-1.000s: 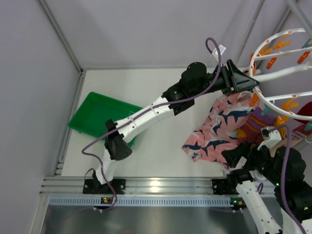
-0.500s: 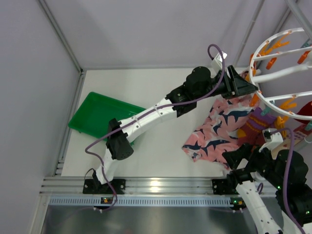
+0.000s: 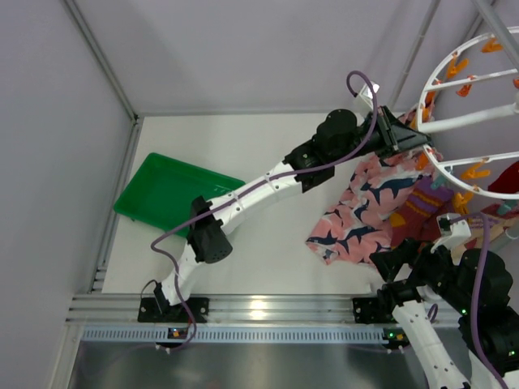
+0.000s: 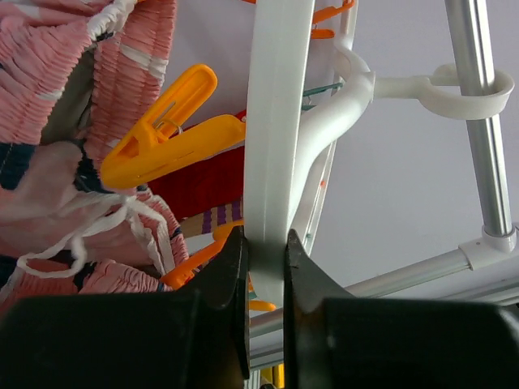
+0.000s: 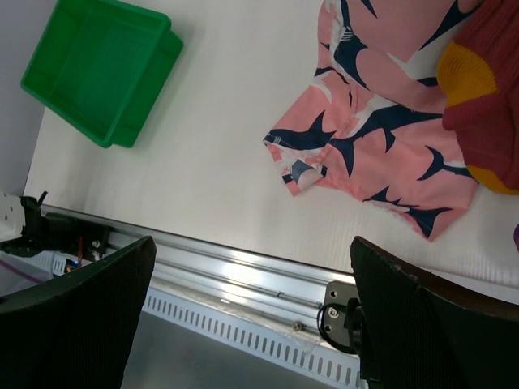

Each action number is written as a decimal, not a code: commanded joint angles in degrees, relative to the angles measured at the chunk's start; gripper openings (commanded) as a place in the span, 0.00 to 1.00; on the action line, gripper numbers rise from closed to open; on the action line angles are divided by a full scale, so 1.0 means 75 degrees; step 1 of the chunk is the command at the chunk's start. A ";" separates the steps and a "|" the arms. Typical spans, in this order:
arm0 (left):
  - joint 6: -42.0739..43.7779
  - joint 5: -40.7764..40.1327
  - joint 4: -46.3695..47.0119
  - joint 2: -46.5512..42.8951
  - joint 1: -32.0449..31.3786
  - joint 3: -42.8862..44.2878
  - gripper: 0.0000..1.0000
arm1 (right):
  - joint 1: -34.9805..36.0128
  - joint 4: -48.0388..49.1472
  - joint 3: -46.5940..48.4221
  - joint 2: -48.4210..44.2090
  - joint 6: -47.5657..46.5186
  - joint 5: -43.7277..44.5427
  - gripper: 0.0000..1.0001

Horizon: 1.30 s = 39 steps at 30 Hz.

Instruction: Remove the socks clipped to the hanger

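Here, the left gripper (image 4: 266, 248) clamps the hanger (image 4: 276, 97).

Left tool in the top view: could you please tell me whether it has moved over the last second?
Yes. The left tool has shifted slightly right, farther from the green tray, before clamping the hanger.

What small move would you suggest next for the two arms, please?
Probably raise the open right gripper toward the maroon sock beneath the hanger, since the left gripper is clamped on a hanger bar and the right one sits low, holding nothing.
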 commanded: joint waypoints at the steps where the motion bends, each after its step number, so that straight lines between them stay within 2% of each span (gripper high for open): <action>1: 0.0094 -0.0293 0.0390 -0.0053 -0.0035 0.0409 0.00 | 0.0062 -0.0149 0.0212 -0.0058 -0.0020 0.0077 0.99; 7: -0.0104 -0.0902 0.0519 -0.0228 -0.0059 0.0445 0.00 | 0.0062 -0.0196 0.0259 -0.0069 -0.0020 0.0112 1.00; 15: -0.1111 -0.1641 0.0519 -0.0416 -0.0047 0.0281 0.00 | 0.0062 -0.0231 0.0353 -0.0057 -0.0020 0.0112 1.00; 21: -0.1428 -0.2133 0.0613 -0.0545 0.0128 0.0327 0.00 | 0.0062 -0.0301 0.0364 -0.0139 -0.0032 0.0136 0.99; 30: -0.1698 -0.2146 0.0845 -0.0335 0.0901 0.0432 0.00 | 0.0062 -0.0290 0.0446 -0.0104 0.0003 0.0089 0.99; 36: -0.1968 -0.1876 0.0859 0.0333 0.1522 0.1286 0.00 | 0.0062 -0.0266 0.0365 -0.0128 0.0015 0.0124 0.99; 39: -0.1886 -0.1888 0.0929 0.0416 0.1640 0.1335 0.00 | 0.0062 -0.0208 0.0283 -0.0151 0.0050 0.0124 0.99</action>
